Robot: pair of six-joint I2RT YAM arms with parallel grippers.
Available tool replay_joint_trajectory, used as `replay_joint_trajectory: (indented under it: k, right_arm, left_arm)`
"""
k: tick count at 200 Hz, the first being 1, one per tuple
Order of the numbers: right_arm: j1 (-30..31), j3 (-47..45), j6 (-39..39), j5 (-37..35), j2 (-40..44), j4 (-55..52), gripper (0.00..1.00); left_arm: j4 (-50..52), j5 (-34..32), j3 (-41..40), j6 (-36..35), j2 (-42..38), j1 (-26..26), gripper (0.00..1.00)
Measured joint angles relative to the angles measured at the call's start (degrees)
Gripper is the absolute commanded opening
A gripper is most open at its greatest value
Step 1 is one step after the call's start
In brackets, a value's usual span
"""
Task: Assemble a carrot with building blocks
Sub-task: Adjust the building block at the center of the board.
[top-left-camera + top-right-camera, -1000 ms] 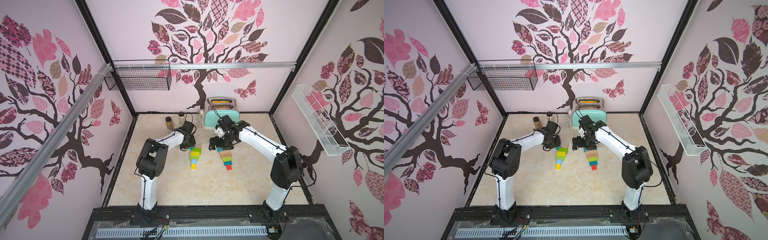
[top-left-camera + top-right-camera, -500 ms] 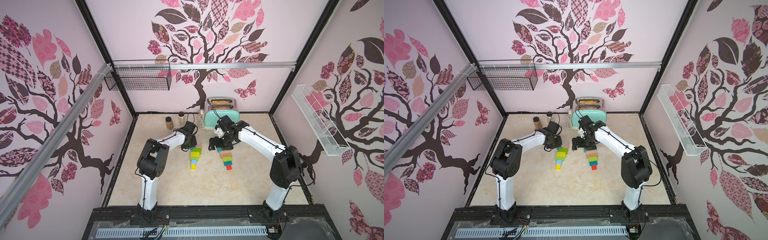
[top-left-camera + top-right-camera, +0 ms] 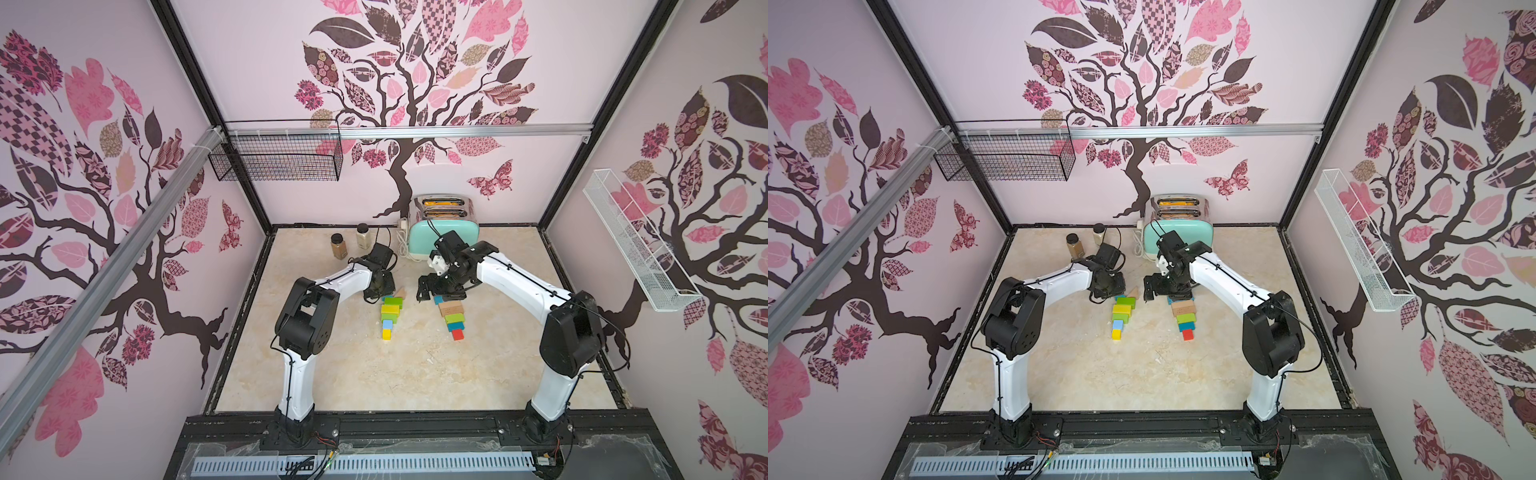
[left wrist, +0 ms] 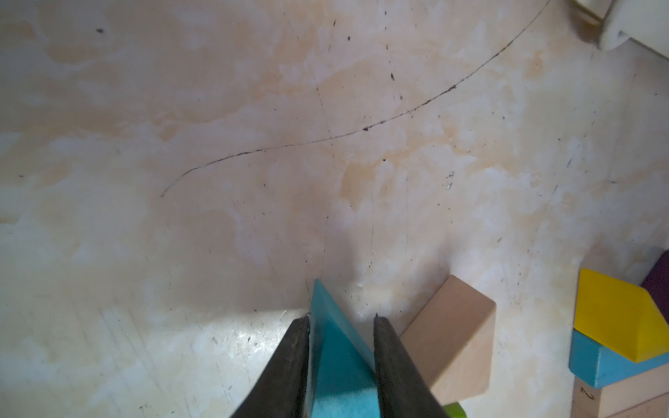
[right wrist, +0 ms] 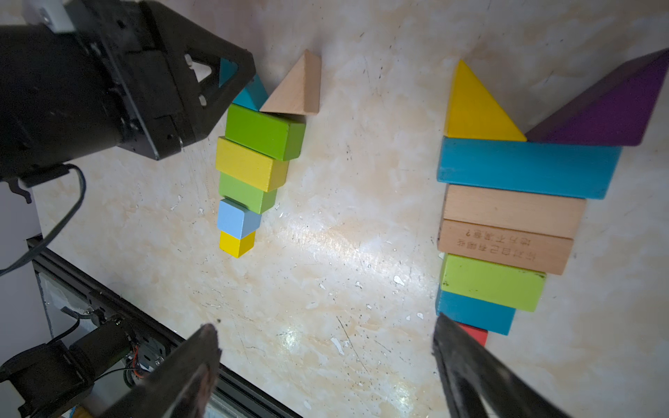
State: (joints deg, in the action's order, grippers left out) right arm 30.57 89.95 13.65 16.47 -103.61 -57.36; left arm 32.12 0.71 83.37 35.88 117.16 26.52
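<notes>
Two rows of building blocks lie on the table. In the left row, a green bar (image 5: 264,132), a yellow bar (image 5: 249,164), a green block, a light blue cube and a yellow cube (image 5: 236,243) taper down, with a tan wedge (image 5: 298,90) at the wide end. My left gripper (image 4: 342,318) is shut on a teal wedge (image 4: 336,347), set down next to the tan wedge (image 4: 452,343). The right row (image 3: 453,318) runs from a yellow wedge (image 5: 474,108) and a purple wedge (image 5: 608,108) down to a red cube. My right gripper (image 5: 325,329) hangs open above it.
A mint toaster (image 3: 442,232) stands at the back wall with a white cord beside it. Two brown-lidded spice jars (image 3: 337,246) stand to its left. A black wire basket (image 3: 276,160) and a white wire rack (image 3: 631,241) hang on the walls.
</notes>
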Motion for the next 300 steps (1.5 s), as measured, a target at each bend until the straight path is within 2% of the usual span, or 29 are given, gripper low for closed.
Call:
replay_joint_trajectory:
  k: [76,104,120,160,173,208,300]
  right_arm:
    - [0.0,0.0,0.0,0.0,0.0,0.0,0.98]
    - [0.0,0.0,0.1,0.0,0.0,0.0,0.99]
    - [0.0,0.0,0.2,0.0,0.0,0.0,0.99]
    - [0.0,-0.8,0.3,0.0,0.0,0.5,0.98]
    - [0.0,-0.9,0.3,0.1,0.0,0.5,0.97]
    - [0.0,-0.9,0.4,0.5,0.0,0.9,0.97]
    - [0.0,-0.9,0.4,0.9,0.0,0.9,0.98]
  left_arm:
    - [0.0,-1.4,0.0,0.3,-0.3,-0.4,0.55]
    - [-0.1,-1.7,-1.6,0.7,-3.9,-1.9,0.59]
    - [-0.4,-1.4,-4.0,1.1,-8.0,-2.8,0.54]
    - [-2.7,1.2,-11.8,3.5,-16.3,-3.3,0.26]
    - [-3.6,1.8,-14.8,4.5,-17.0,-3.0,0.22]
    - [-3.9,2.5,-19.3,5.1,-15.6,-2.5,0.21]
    - [-6.9,3.5,-19.0,5.7,-12.0,0.0,0.21]
